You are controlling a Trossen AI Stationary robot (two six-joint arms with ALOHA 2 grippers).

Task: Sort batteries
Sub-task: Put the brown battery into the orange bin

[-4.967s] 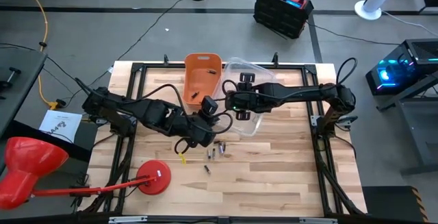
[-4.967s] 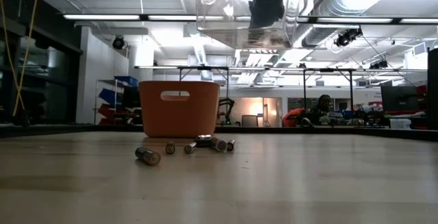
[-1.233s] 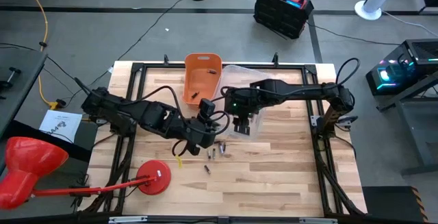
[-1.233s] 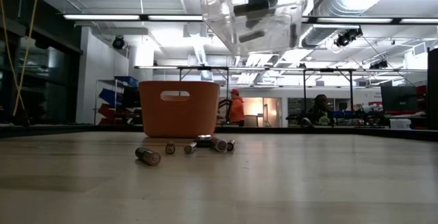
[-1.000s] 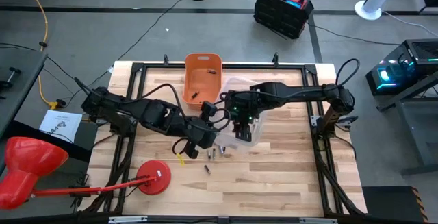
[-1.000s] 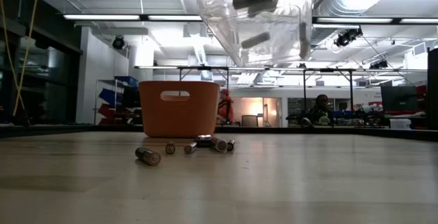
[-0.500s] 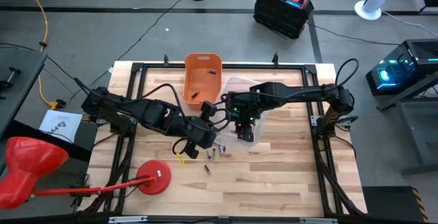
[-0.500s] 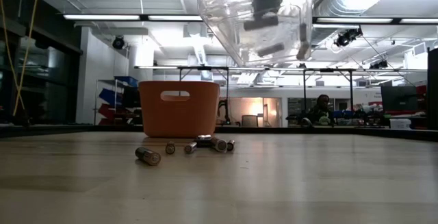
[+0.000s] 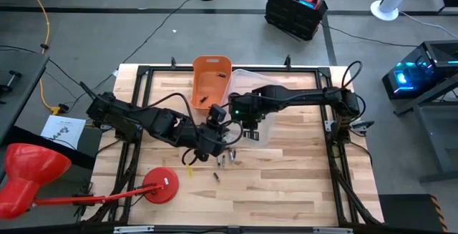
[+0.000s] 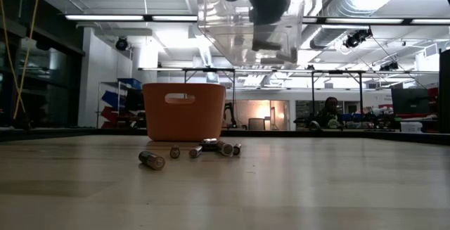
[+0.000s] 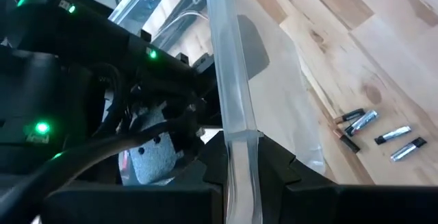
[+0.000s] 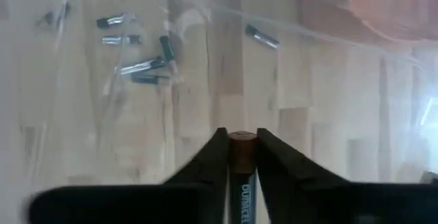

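Batteries (image 9: 223, 161) lie in a small loose cluster on the wooden table (image 9: 300, 184), just below the middle of the high view; the low view shows the same handful (image 10: 190, 151) lying flat on the boards in front of an orange bin (image 10: 183, 111). One more battery (image 12: 241, 162), copper-topped and dark, stands end-on between the fingers of the right gripper (image 12: 241, 145), which are clenched on it; that gripper (image 9: 250, 129) hangs over a clear plastic bin (image 9: 259, 112) at the centre of the high view. The left gripper (image 11: 238, 162) is clamped on the rim of this clear bin, one finger on either side of the wall, and the low view shows the clear bin (image 10: 232, 26) raised well above the tabletop at the top of the frame. The orange bin (image 9: 210, 82) sits on the table near its far edge, just left of the clear bin. A red lamp (image 9: 32, 177) shows at the lower left.
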